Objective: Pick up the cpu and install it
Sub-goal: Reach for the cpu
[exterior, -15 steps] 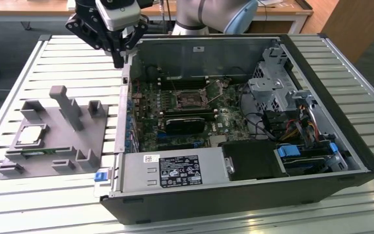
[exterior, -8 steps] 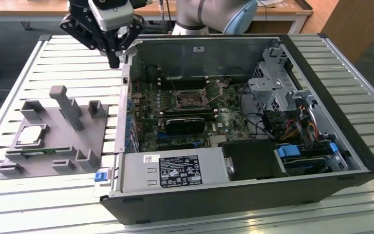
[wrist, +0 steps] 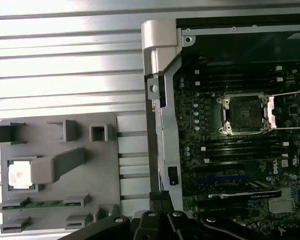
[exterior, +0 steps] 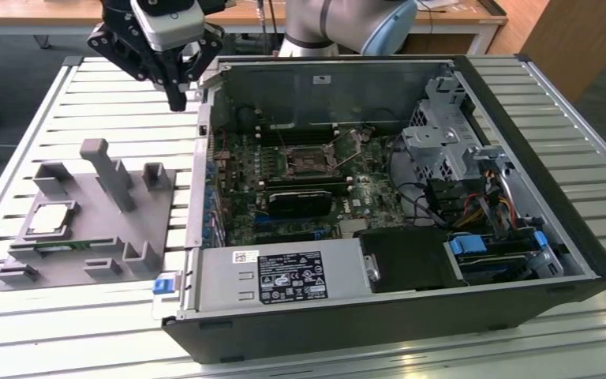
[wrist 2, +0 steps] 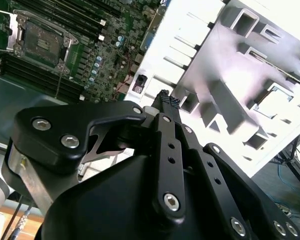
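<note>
end effector (exterior: pixel 177 103) closed on nothing above the slatted counter (exterior: pixel 114 110), cpu (exterior: pixel 50 219) lying in the grey holder (exterior: pixel 84 230) in the exterior view, first wrist view reveals the motherboard socket (wrist: pixel 242 114) with frame flipped open

Silver cpu (exterior: pixel 50 219) — grey holder (exterior: pixel 98 237).

We find the hand (wrist: pixel 162 196) cropped by the first wrist view's edge, most of it out of frame. Glare bleaches the cpu (wrist: pixel 19 175), so we cannot read its surface. Clips of the grey holder (wrist: pixel 104 165) cover stretches of the memory stick (wrist: pixel 44 204).
</note>
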`<state>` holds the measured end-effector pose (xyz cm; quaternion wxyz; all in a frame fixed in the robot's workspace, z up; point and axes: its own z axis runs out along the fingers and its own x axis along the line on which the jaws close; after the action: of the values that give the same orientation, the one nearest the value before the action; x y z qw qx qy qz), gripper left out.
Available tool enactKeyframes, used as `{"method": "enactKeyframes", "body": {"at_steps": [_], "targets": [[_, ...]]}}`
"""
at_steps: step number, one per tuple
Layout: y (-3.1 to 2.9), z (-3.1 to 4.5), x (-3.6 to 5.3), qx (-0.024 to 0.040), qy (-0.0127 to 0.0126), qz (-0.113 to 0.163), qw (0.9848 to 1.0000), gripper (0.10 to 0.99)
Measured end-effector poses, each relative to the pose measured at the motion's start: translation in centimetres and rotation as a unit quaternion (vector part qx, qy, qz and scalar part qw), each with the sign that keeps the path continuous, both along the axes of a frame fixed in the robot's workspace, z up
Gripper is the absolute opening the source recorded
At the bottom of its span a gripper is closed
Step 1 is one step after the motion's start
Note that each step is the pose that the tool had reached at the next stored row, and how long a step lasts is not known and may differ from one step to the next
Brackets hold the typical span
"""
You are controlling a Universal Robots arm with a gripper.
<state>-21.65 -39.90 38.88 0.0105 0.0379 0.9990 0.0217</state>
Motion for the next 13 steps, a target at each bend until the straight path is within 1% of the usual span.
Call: {"method": "enactKeyframes", "body": {"at_steps": [3,13], "targets": [[0.0,-0.02,-0.64,0.0,0.0,0.0,1.0,0.11],[0.0,-0.04,-1.51,0.0,0.0001,0.0,1.0,0.11]]}}
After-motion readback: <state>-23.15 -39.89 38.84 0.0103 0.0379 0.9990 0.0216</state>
